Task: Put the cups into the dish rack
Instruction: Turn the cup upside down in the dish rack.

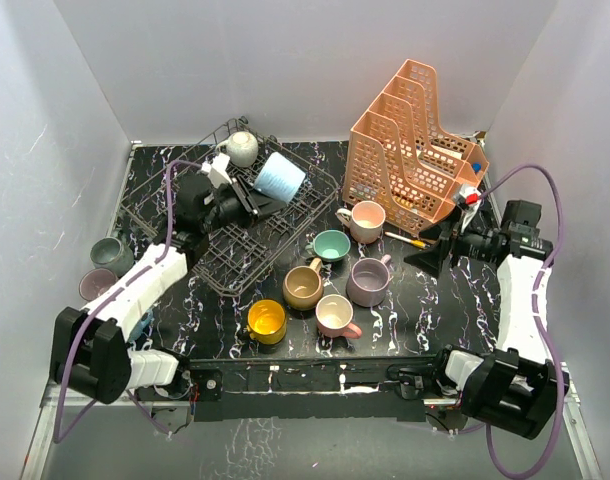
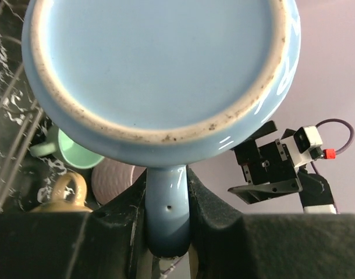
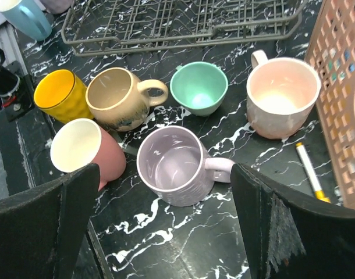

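The left gripper [image 2: 166, 232] is clenched on the handle [image 2: 166, 200] of the blue cup [image 2: 160, 64], the two pads pinching the loop from either side, with the cup's base turned toward the wrist and its mouth pointing away. Seen from above, this cup lies on its side over the far half of the dish rack [image 1: 235, 262]; whether it already touches the wires I cannot tell. A white cup [image 1: 241, 148] sits at the rack's far corner. The step in hand, as I judge it, is placing the blue cup. The next move calls for lowering it between the wires until it is supported, then letting go of the handle and backing out without dragging the cup. The right gripper [image 3: 166, 244] stands released, its jaws spread wide and holding nothing, above and to the right of the lilac cup [image 3: 174, 165], which stands upright with its handle toward the gripper's right finger. It looks set to take this cup next, which would need the jaws to come down around the wall or handle before closing. Around the lilac cup, on the table [image 1: 405, 310], wait a pink cup [image 3: 84, 151], a tan cup [image 3: 116, 99], a yellow cup [image 3: 58, 93], a teal cup [image 3: 198, 87] and a pale pink cup [image 3: 279, 96], the last just beside the orange organizer [image 1: 415, 150] with a pen [image 3: 308, 168] near it. Three more cups [image 1: 105, 268] sit left of the rack. Most of the load looks undone.
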`<state>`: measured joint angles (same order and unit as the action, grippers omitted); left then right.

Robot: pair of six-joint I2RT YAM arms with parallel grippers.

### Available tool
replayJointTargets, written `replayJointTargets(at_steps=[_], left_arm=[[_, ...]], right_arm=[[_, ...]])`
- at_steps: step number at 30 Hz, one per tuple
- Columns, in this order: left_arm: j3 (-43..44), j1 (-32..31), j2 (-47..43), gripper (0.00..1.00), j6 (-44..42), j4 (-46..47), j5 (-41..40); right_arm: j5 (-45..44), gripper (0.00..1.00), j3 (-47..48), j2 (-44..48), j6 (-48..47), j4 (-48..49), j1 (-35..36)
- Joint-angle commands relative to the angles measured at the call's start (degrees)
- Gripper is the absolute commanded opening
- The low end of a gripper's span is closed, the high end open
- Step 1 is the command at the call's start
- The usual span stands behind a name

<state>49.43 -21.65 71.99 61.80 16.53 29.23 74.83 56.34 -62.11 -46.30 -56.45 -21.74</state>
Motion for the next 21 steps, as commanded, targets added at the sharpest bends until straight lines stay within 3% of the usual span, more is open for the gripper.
replayJointTargets(at_steps=[1,6,10,21], left_arm=[[10.1,3.2,1.6,0.00,-11.0,-3.9,5.9],[18.7,4.7,7.5,0.00,-25.0,-15.1,3.4],[23.6,5.3,12.3,0.00,-33.2,-18.8,1.5],[27.0,5.7,20.8,0.00,-50.3,-13.3,-4.0]], right_arm=[[-1.9,0.98,-5.3,3.0,10.9,14.7,0.2],[-4.4,0.98,-10.2,4.4,14.4,21.6,-0.3],[-5.1,0.98,-12.6,4.0,15.4,24.3,-0.6],[-7.3,0.98,-13.0,4.1,16.0,25.6,-0.8]])
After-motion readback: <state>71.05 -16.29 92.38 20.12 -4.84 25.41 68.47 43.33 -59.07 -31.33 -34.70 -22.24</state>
